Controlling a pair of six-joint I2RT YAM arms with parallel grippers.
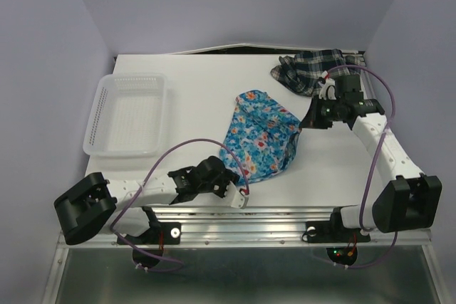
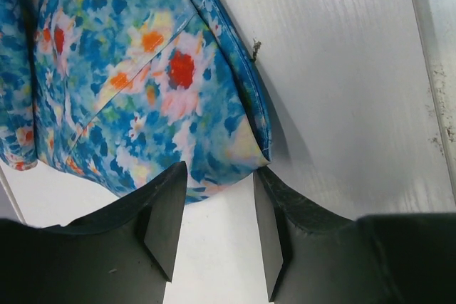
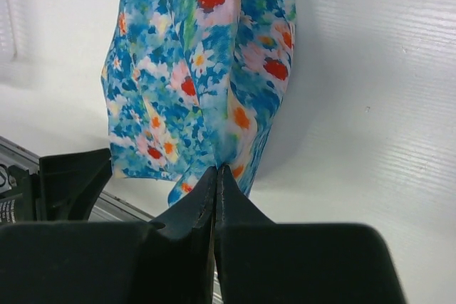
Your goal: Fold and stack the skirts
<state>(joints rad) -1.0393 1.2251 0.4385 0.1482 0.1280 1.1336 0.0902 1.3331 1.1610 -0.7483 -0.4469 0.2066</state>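
End effectors at floral skirt (image 1: 260, 137), middle of counter (image 1: 199, 83).
Right end effector (image 3: 216, 170) clamped shut on its right edge; left end effector (image 2: 217, 176) half-open, jaws astride the near hem. Plaid skirt (image 1: 310, 67) crumpled at far right corner.

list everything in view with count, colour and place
floral skirt: 1, blue with red and white flowers, middle of the table
plaid skirt: 1, dark with white lines, bunched at the far right corner
basket: 1, white lattice, left side of the table
table: 1, white, under everything
cables: 2, purple, one looped along each arm
left gripper: 1, black, open, at the floral skirt's near hem
right gripper: 1, black, shut on the floral skirt's right edge
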